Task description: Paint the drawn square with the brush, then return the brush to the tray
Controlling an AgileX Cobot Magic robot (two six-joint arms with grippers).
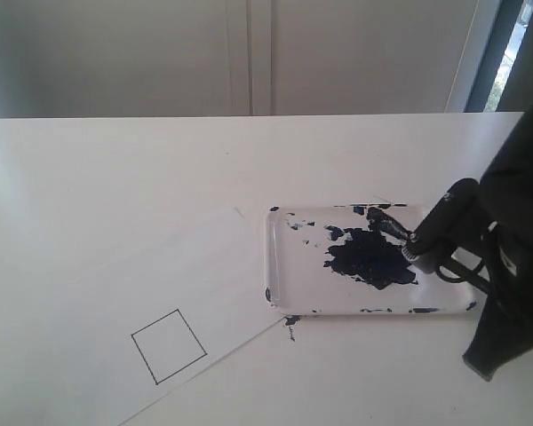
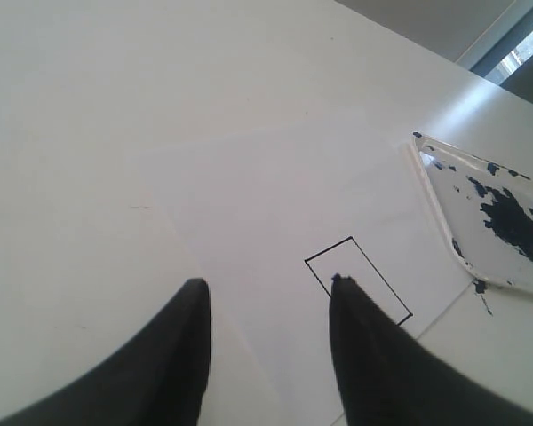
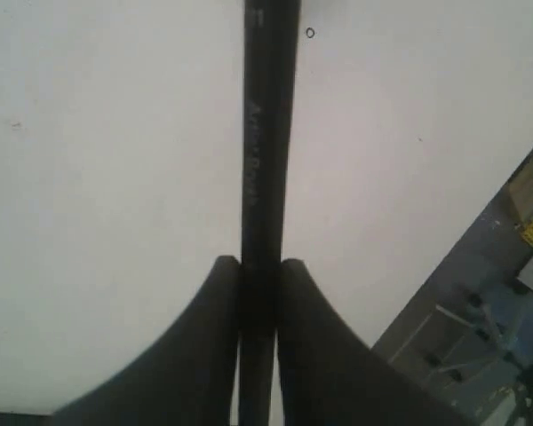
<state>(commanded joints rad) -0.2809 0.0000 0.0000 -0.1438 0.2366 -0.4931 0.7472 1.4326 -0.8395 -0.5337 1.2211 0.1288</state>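
Grips the brush [image 3: 266,160] by its black handle between the closed jaws of the right gripper [image 3: 260,262], at the right end of the tray [image 1: 275,266]. Cannot make out the bristle tip, nor read the blurred handle lettering. Holds in that tray a dark blue-black paint blotch [image 1: 369,257] and specks. Shows the drawn square [image 1: 169,346] blank on the paper sheet [image 1: 98,293], one corner hidden behind the left gripper [image 2: 266,284], jaws apart and empty.
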